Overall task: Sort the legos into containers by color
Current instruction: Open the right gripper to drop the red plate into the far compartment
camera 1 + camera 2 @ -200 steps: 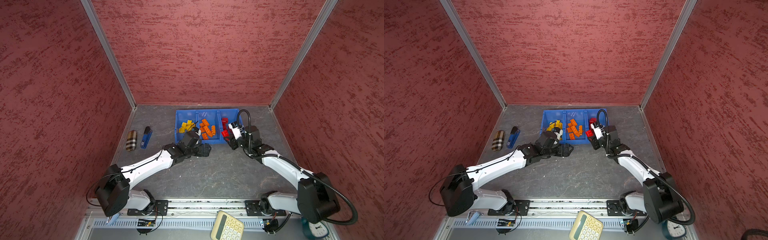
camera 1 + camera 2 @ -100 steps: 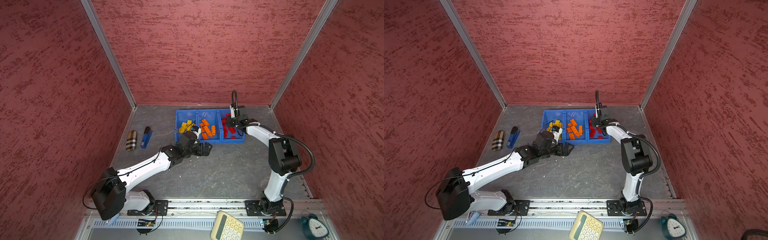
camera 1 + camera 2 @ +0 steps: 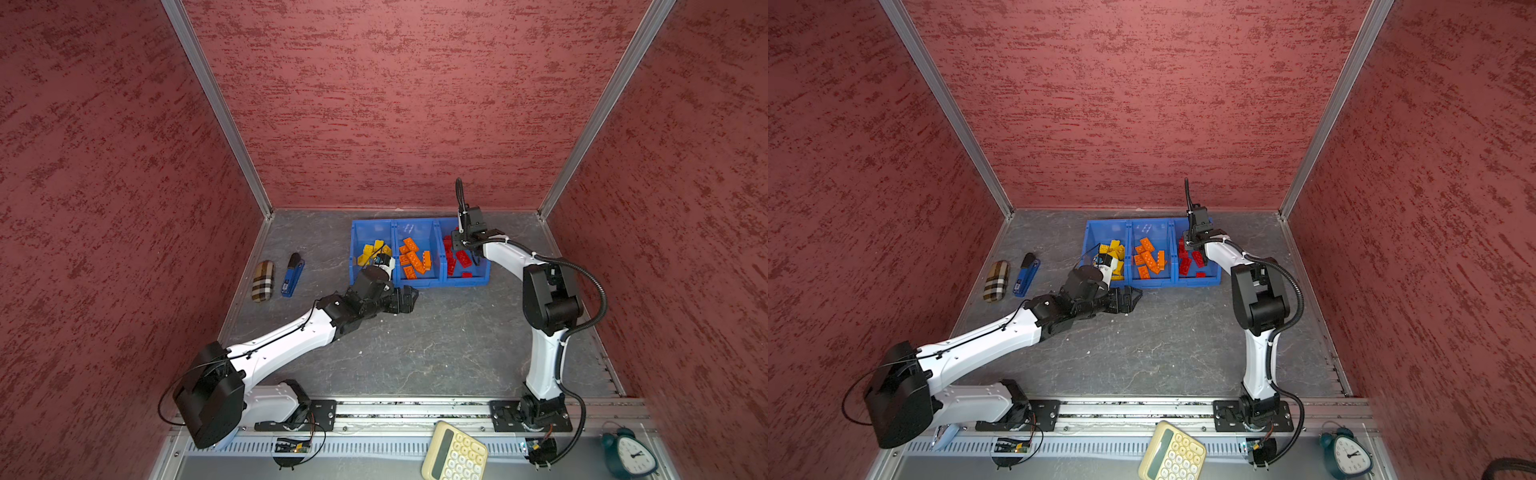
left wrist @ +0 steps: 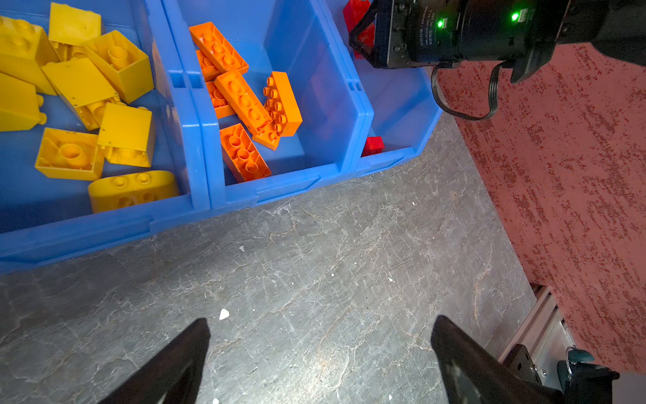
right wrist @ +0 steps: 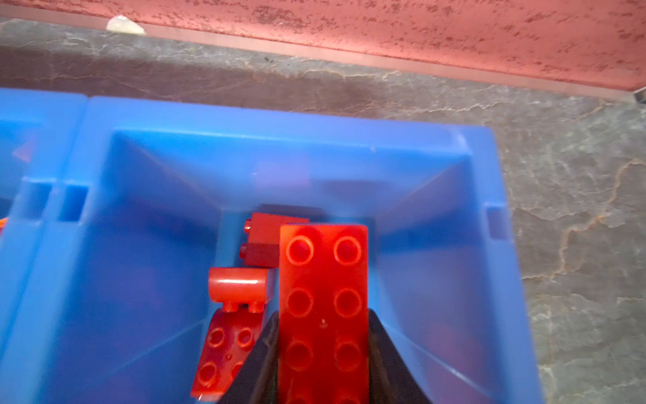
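Right wrist view shows the right hand (image 5: pixel 323 316) clenched on a long red studded plastic brick (image 5: pixel 323 266). Its black fingers (image 5: pixel 251 363) press against the brick's two long sides. The brick hangs over the inside of the end bin of three joined bright blue plastic open-top bins (image 3: pixel 440 282). Other red bricks (image 5: pixel 227 342) lie on that bin's floor beneath it. In both top views that bin is the rightmost of the row. Orange bricks (image 3: pixel 415 259) lie in the middle bin and yellow bricks (image 3: pixel 374 251) in the left one. The left hand (image 4: pixel 320 349) is spread wide, grasping nothing, above the grey marbled tabletop (image 4: pixel 314 262) just in front of the bins.
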Motion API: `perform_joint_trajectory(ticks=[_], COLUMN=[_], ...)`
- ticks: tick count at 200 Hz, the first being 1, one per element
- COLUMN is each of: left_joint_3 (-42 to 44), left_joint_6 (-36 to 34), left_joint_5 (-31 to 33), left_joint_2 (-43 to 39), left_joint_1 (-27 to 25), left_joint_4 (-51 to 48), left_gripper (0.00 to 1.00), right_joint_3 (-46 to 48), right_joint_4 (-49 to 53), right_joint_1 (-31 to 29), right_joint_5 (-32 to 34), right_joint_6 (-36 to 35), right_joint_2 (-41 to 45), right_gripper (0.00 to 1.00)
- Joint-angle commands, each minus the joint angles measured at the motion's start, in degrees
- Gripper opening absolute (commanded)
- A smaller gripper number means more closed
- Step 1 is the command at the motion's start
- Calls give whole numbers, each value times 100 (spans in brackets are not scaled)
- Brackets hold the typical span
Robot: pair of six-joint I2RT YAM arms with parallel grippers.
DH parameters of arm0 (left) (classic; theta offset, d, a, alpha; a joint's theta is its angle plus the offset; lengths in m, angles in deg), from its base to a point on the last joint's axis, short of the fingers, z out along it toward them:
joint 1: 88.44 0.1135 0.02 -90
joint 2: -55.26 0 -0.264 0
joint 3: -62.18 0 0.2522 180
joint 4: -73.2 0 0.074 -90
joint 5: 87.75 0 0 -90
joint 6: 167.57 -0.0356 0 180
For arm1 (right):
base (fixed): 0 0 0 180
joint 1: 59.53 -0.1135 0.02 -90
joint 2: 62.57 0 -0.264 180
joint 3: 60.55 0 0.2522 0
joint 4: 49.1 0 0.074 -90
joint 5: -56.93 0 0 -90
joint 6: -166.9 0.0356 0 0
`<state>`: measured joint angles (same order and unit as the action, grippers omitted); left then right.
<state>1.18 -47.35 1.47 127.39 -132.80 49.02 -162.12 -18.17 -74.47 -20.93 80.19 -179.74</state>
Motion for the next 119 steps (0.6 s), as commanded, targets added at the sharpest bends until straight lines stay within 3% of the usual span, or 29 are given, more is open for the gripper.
perform_joint_trajectory(ticks=[1, 64, 93, 119], left_joint_3=[135, 248, 268, 302], left_joint_6=[97, 127, 124, 134], left_joint_5=[166, 338, 627, 1015], left_joint_2=[-180, -318, -443, -606], left_joint_1=[24, 66, 103, 245], left_joint_4=[5, -21, -214, -402], left_gripper=[100, 100, 99, 100], right_joint_3=[-186, -131, 116, 774], right_joint_4=[54, 81, 50, -295], right_joint_1=[-104, -272, -308, -306], right_joint_5=[396, 694, 459, 14], right_joint_6=[-154, -258, -171, -85], right_joint_2=[10, 223, 642, 1381], right_gripper=[39, 50, 55, 66])
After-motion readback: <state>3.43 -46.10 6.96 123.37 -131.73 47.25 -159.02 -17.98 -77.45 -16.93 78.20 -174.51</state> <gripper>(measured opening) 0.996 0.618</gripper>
